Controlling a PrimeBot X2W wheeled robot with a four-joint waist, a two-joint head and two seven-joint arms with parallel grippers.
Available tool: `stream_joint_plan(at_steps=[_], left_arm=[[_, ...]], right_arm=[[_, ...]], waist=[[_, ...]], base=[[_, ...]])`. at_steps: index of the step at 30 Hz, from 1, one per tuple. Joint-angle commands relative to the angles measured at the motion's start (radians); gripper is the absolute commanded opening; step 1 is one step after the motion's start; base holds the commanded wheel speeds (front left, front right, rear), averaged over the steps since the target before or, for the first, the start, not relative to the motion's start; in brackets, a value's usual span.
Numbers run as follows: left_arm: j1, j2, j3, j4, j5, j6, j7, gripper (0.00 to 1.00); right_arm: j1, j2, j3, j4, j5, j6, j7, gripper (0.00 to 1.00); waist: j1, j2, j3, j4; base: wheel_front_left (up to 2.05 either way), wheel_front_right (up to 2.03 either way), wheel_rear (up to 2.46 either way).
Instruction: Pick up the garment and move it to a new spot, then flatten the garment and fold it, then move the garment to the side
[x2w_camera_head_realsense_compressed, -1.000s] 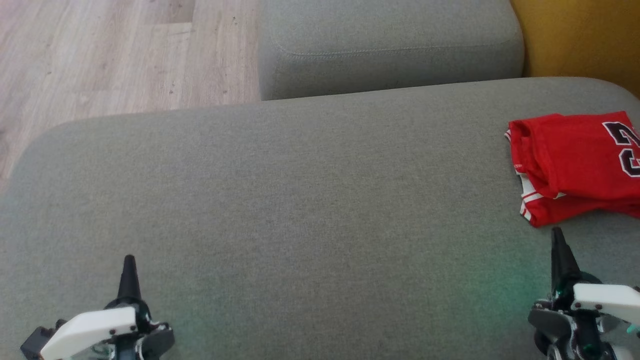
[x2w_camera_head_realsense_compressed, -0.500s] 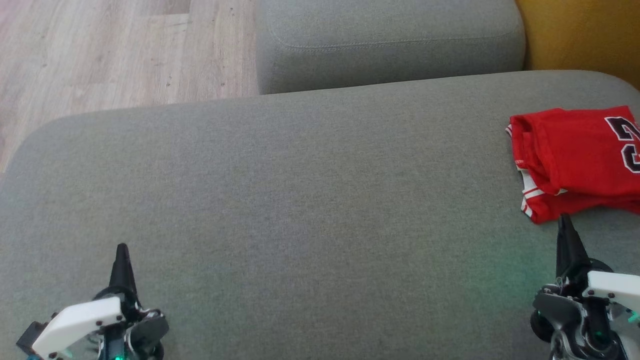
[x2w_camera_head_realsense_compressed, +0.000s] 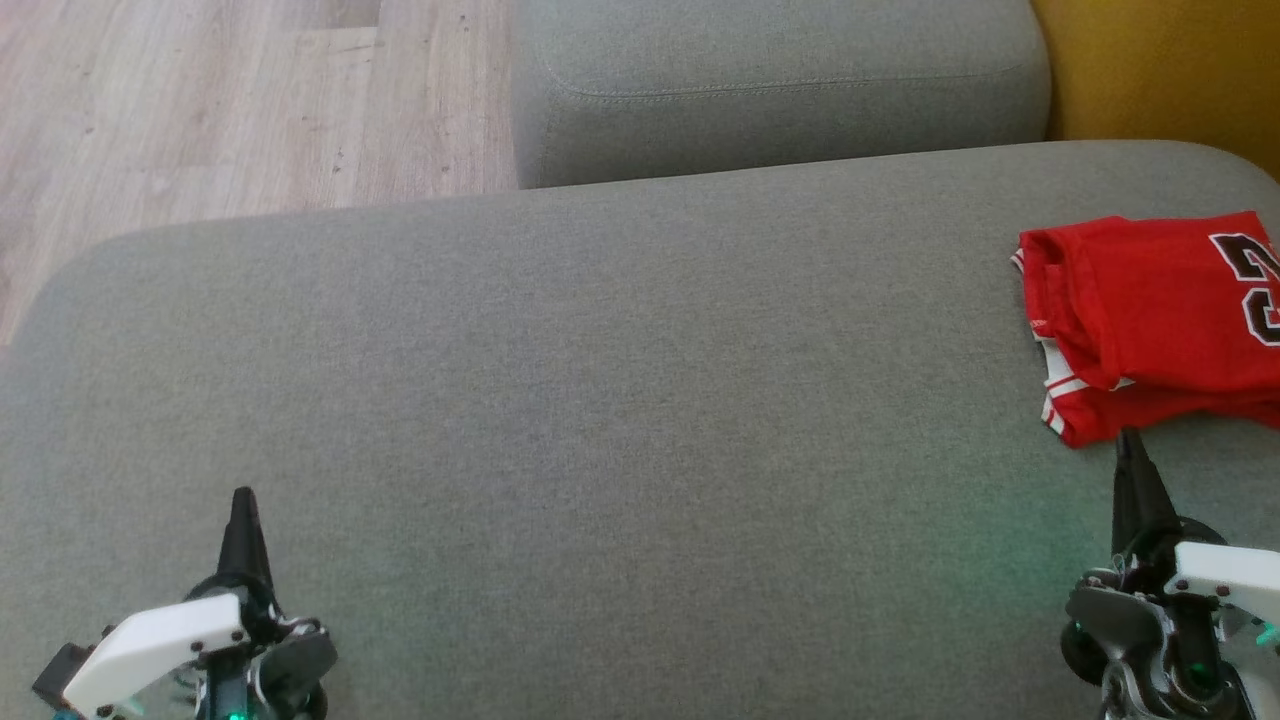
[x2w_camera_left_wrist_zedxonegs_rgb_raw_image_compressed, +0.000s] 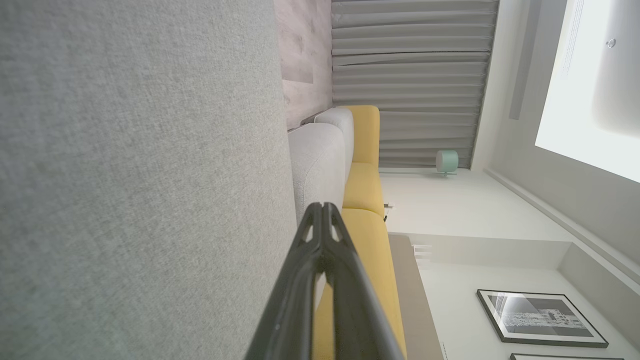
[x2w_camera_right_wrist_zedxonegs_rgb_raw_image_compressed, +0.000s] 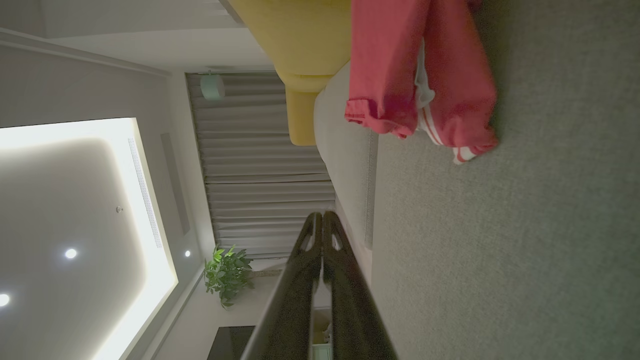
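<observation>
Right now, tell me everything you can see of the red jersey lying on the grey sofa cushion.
The red fabric sports jersey lies folded into a loose, rumpled bundle at the right end of the grey fabric cushion, running off the head view's right edge. Dark numerals outlined in white face up; red-and-white striped trim shows along its near-left edge. Only the cushion appears to touch it: the shut right gripper points at its near corner without holding it.

We see a home living room: grey sofa (x2w_camera_head_realsense_compressed: 600, 400), pleated curtains (x2w_camera_left_wrist_zedxonegs_rgb_raw_image_compressed: 410, 75), framed picture (x2w_camera_left_wrist_zedxonegs_rgb_raw_image_compressed: 542, 317), potted plant (x2w_camera_right_wrist_zedxonegs_rgb_raw_image_compressed: 225, 275), wood floor (x2w_camera_head_realsense_compressed: 200, 100).
</observation>
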Motion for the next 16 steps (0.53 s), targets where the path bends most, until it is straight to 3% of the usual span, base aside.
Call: stream_joint_plan(at_steps=[1,16], left_arm=[[-0.049,0.008,0.035,-0.028,0.003,-0.007,0.005,0.0],[-0.05,0.005,0.038,-0.028,0.006,-0.007,0.008,0.0]], right_arm=[[-0.055,-0.005,0.02,-0.038,0.007,0.008,0.006,0.0],[-0.055,-0.005,0.021,-0.038,0.007,0.008,0.006,0.0]], waist=[[-0.0001,0.0,0.0,0.0],[-0.0001,0.0,0.0,0.0]], base=[[0.0,0.0,0.0],[0.0,0.0,0.0]])
